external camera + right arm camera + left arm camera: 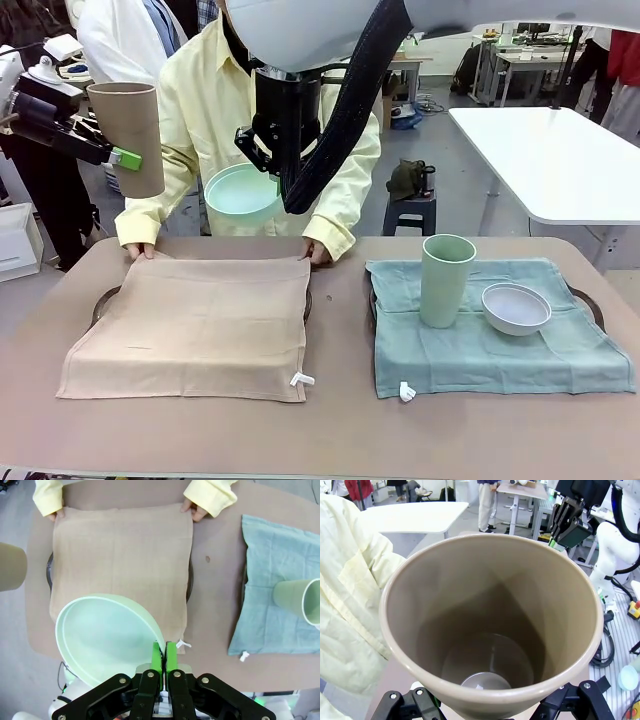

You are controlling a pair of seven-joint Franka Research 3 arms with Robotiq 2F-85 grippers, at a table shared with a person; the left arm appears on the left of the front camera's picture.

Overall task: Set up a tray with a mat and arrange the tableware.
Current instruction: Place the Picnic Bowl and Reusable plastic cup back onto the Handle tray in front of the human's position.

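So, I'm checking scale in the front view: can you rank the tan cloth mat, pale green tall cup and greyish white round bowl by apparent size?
1. Tan cloth mat
2. Pale green tall cup
3. Greyish white round bowl, though it's close to the cup.

Even bright overhead light, soft shadows, sharp pics.

A robotics lab: white work tables [560,160] and another robot arm [615,540] behind.

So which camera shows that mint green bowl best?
The right wrist view: the mint green bowl shows its whole inside, its rim pinched by the right gripper. The front view shows it smaller, from the side, held above the tan mat.
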